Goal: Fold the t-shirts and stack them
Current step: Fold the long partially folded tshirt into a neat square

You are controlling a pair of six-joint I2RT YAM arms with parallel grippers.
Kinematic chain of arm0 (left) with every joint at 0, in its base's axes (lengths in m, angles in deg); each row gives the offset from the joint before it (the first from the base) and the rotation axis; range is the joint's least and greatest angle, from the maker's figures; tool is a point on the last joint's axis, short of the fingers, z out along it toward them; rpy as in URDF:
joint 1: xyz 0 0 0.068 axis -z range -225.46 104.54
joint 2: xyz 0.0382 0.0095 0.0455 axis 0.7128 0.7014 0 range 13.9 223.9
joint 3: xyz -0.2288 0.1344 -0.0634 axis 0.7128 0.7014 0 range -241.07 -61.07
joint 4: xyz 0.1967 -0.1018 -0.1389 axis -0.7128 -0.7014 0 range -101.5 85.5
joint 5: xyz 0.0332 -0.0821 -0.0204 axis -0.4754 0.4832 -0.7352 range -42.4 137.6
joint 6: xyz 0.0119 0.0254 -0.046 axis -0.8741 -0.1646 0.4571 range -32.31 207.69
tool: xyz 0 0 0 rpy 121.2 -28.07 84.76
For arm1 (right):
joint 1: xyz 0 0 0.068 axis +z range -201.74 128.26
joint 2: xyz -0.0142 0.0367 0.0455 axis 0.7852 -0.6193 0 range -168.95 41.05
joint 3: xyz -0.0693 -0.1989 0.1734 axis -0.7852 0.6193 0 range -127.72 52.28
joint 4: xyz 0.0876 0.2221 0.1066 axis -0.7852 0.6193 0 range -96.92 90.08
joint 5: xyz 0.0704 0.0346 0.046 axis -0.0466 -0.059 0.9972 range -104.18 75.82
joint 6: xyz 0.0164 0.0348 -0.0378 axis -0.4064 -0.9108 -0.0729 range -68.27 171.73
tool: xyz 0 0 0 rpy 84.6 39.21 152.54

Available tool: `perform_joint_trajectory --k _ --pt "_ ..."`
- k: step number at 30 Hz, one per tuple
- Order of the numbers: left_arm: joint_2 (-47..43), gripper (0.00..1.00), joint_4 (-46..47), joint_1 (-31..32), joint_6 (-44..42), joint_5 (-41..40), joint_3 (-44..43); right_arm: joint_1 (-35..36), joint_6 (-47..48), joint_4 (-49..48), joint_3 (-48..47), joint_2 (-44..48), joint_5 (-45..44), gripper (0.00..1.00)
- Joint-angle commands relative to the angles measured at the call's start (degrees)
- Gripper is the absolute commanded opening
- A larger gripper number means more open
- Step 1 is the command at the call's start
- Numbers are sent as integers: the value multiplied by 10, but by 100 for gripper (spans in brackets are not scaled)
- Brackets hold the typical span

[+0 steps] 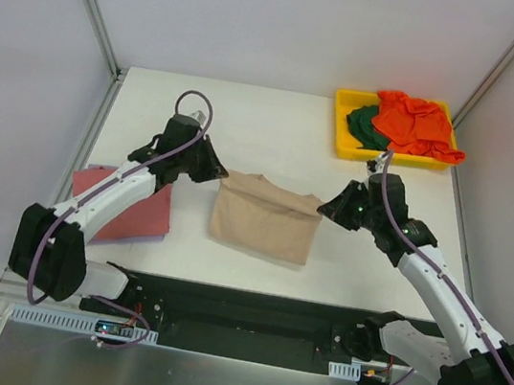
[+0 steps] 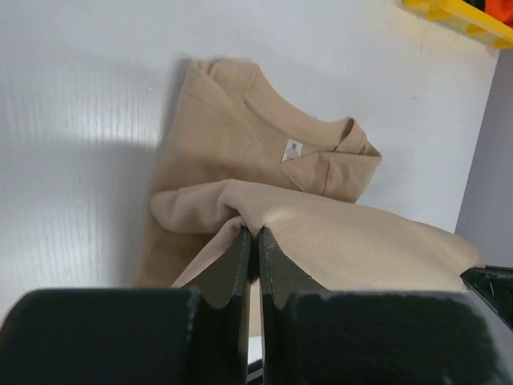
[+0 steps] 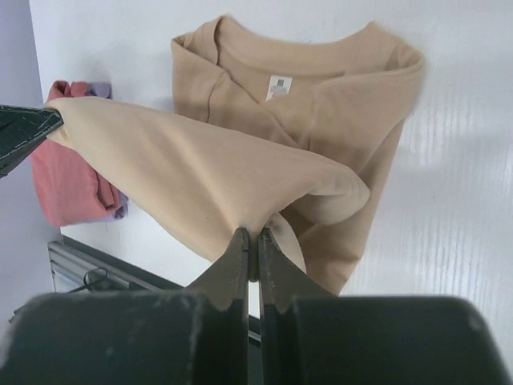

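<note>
Your left gripper [image 2: 250, 233] was shut tight, with a pinch of the tan t-shirt [image 2: 264, 136] caught between its fingertips. Your right gripper [image 3: 251, 234] was shut in the same way on another corner of the same cloth. Between the two grippers the held edge hung lifted off the table [image 1: 276, 128] in a loose, sagging band. Below and ahead of both grippers the rest of this t-shirt lay flat. Beyond the fingertips you could see its collar, with a small white label [image 2: 292, 149] inside.

Back from the left gripper, beside its own arm, the dusty-red t-shirt [image 1: 128, 212] lay folded on the table, apart from the tan one. A lavender t-shirt [image 3: 98, 87] showed only as a thin edge beside it.

Past the right gripper, near the far edge of the table, stood the yellow bin [image 1: 346, 148]. The orange-red t-shirt [image 1: 417, 125] and the dark green t-shirt [image 1: 364, 123] lay crumpled inside it, and part of the orange-red one hung over the rim.
</note>
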Motion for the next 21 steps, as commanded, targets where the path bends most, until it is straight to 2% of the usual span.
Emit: perform_joint_trajectory --k 1,6,10,11,13,14,15,16,19,20,21 --pt "77 0 22 -5 -34 -53 -65 -43 8 -54 -5 -44 26 1" --pt "174 0 23 -5 -43 -47 -121 -80 0 -79 -18 -137 20 1" --pt "241 0 22 -5 -51 -33 -163 -87 -6 -105 -46 -207 -11 5" --pt "257 3 22 -5 -54 -26 -173 -88 -7 -109 -56 -227 -10 5" --pt "280 16 22 -6 -57 -17 -190 -91 -8 -109 -73 -257 -18 10" --pt "288 33 22 -6 -61 -17 -198 -94 -10 -109 -81 -271 -20 22" --pt "294 61 21 -6 -64 -18 -206 -97 -10 -113 -89 -280 -21 41" --pt "296 77 21 -7 -67 -18 -210 -98 -4 -111 -100 -290 -21 56" --pt "274 97 19 -9 -69 -19 -213 -98 20 -76 -135 -293 -15 82" --pt "260 99 18 -9 -64 -16 -206 -96 26 -60 -142 -288 -18 95" --pt "241 99 21 -8 -57 -11 -197 -92 31 -43 -143 -275 -28 99"
